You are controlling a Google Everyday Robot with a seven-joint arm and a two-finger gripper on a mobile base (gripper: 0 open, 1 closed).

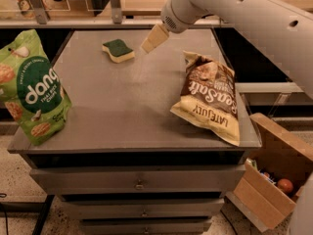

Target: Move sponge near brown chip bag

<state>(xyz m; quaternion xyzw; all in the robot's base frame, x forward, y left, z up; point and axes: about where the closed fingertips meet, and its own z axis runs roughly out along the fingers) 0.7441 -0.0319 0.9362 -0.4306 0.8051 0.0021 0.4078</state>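
Observation:
The sponge, dark green on top over pale yellow foam, lies on the grey cabinet top at the back, left of centre. The brown chip bag, dark brown above and cream-yellow below with "Sea Salt" lettering, lies flat at the right side of the top. My gripper hangs from the white arm coming in from the upper right. It is above the back of the top, just right of the sponge and apart from it, with nothing in it that I can see.
A bright green "dang" bag stands at the left edge of the top. An open cardboard box with small items sits on the floor at the lower right. A rail with metal posts runs behind the cabinet.

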